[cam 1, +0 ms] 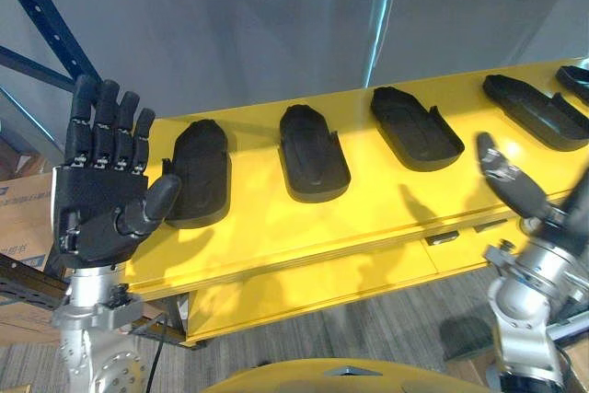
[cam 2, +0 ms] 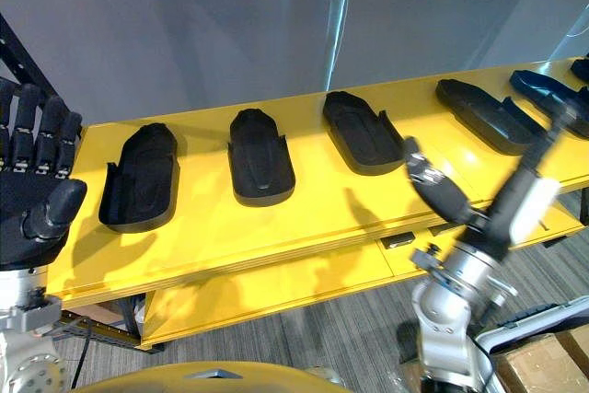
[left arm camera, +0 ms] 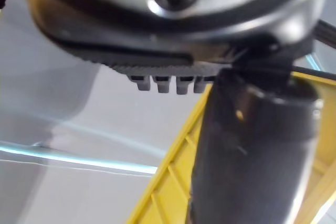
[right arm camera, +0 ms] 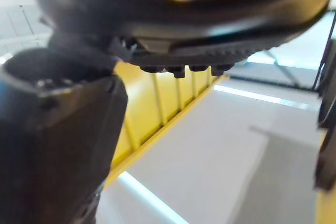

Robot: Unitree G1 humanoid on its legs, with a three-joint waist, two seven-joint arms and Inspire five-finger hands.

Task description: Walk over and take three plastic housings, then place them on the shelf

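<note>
Plastic housings (cam 1: 313,154) sit spaced on the yellow table (cam 1: 267,223), left hand (cam 1: 97,204) and right hand (cam 1: 520,192) released near its edge.

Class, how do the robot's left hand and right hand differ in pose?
The left hand stands upright, back toward the camera; the right hand tilts, seen edge-on. The left hand is near the leftmost housing, the right hand farther right along the yellow table. Both are open, empty.

Black, shallow plastic housings (cam 1: 314,154) lie hollow side up, spaced in a row along the yellow table (cam 1: 276,227).
</note>
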